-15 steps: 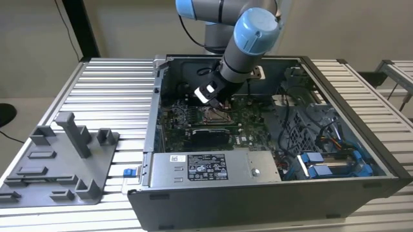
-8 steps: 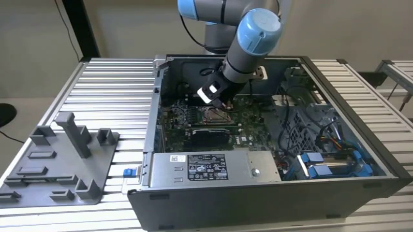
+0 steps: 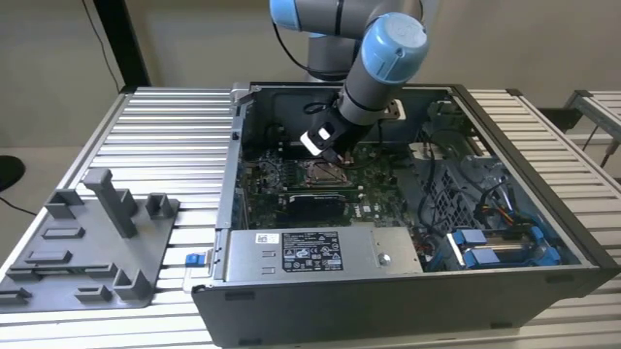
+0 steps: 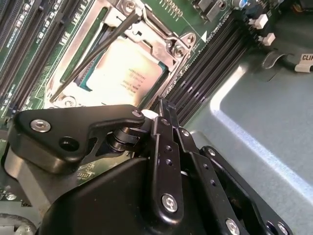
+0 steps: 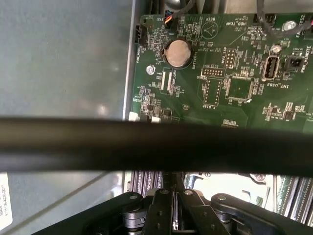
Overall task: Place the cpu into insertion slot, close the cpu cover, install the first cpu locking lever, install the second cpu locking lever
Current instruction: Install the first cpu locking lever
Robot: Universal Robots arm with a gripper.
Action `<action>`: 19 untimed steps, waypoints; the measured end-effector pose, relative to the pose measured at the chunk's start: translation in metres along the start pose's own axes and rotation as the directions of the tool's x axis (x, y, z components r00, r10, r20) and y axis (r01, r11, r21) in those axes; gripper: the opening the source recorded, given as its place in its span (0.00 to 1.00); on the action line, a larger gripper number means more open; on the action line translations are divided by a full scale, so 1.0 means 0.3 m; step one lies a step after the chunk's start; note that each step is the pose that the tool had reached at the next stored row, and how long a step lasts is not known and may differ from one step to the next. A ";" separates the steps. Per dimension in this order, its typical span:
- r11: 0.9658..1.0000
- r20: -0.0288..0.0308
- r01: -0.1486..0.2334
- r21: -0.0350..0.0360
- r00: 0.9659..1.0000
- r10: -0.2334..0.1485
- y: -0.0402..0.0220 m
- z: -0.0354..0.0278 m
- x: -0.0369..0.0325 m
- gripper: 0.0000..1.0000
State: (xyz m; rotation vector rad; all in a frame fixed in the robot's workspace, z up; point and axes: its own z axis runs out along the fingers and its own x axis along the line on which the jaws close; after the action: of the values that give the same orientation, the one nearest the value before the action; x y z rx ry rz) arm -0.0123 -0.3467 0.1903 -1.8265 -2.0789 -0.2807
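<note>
The cpu (image 4: 128,73) lies flat in the insertion slot (image 3: 323,172) on the green board, its pale metal top showing. The cpu cover (image 4: 164,32), a silver frame, is down around it. A thin dark locking lever (image 4: 93,56) runs slantwise along one side of the socket. My gripper (image 4: 164,105) is shut with nothing between its fingers. Its tip hovers just beside the socket's edge, next to the memory slots. In the exterior view the gripper (image 3: 335,154) hangs inside the open computer case, right over the socket. Its closed black fingers (image 5: 166,208) also appear in the first wrist view.
A grey box with a white label (image 3: 310,251) sits in front of the board. Blue drive brackets (image 3: 485,247) are at the exterior view's right, a grey fixture tray (image 3: 87,247) at its left. Black memory slots (image 4: 210,54) flank the socket. A dark blurred bar (image 5: 156,144) crosses below a coin cell (image 5: 178,53).
</note>
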 end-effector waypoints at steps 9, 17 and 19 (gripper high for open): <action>1.000 0.000 0.000 0.001 1.000 0.000 0.006 0.006 -0.004 0.00; 1.000 -0.003 -0.004 0.011 1.000 0.004 0.004 -0.024 0.006 0.00; 1.000 -0.006 -0.004 0.012 1.000 0.005 -0.004 -0.037 0.012 0.00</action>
State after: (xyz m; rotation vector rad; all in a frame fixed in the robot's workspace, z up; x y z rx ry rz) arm -0.0123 -0.3478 0.2021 -1.8214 -2.0681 -0.2720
